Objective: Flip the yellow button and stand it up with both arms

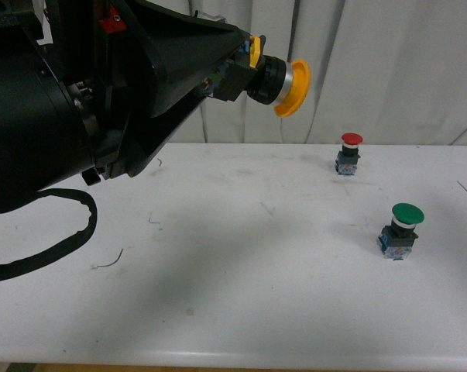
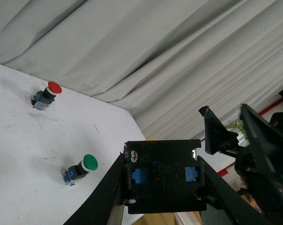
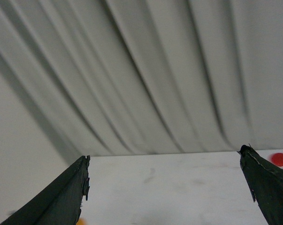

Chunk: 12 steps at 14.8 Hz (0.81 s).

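Left claw (image 1: 231,71) pinching yellow button (image 1: 283,81) by boxy base, holding it sideways above tabletop (image 1: 241,279), cap jutting out. Right claw (image 3: 164,157) hanging spread wide. Red button (image 1: 349,153), green button (image 1: 402,229) standing upright.

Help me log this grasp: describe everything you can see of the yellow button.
The yellow button is held in the air above the white table, clamped by its base in the left end effector. It lies sideways, its round yellow-orange cap pointing to the robot's right. Behind the cap sits a black ribbed collar. The left wrist view shows the dark boxy base's underside with two blue inserts. It looks like plastic.
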{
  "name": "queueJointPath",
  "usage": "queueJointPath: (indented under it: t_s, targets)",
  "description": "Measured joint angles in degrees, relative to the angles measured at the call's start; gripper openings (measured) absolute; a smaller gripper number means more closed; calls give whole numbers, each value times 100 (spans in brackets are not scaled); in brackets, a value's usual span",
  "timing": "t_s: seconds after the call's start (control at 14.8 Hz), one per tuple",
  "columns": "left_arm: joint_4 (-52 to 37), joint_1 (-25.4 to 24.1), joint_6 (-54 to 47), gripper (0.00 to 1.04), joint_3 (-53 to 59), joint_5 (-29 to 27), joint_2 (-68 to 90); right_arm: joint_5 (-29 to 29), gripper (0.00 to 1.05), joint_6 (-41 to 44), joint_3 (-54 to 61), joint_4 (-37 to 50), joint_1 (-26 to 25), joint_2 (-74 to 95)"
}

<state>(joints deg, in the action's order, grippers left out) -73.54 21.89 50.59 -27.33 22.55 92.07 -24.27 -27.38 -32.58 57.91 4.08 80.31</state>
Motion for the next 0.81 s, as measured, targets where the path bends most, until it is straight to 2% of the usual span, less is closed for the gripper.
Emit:
queueJointPath:
  t_s: [0.07, 0.14, 0.2, 0.27, 0.41, 0.81]
  targets:
    - [0, 0, 0, 36, 0, 0, 2, -483, 98, -1056, 310, 1023, 160, 149]
    - [0, 2, 0, 36, -4, 0, 2, -546, 98, -1727, 398, 1530, 286, 306]
    - [0, 4, -2, 36, -15, 2, 2, -599, 98, -2507, 404, 1591, 437, 483]
    - [0, 7, -2, 36, -28, 2, 2, -538, 98, -2896, 415, 1547, 625, 651]
    - [0, 24, -4, 36, -66, 2, 2, -428, 98, -3283, 415, 1589, 866, 973]
    - [0, 42, -13, 36, -79, 2, 2, -273, 98, -4382, 164, 1582, 1088, 1991]
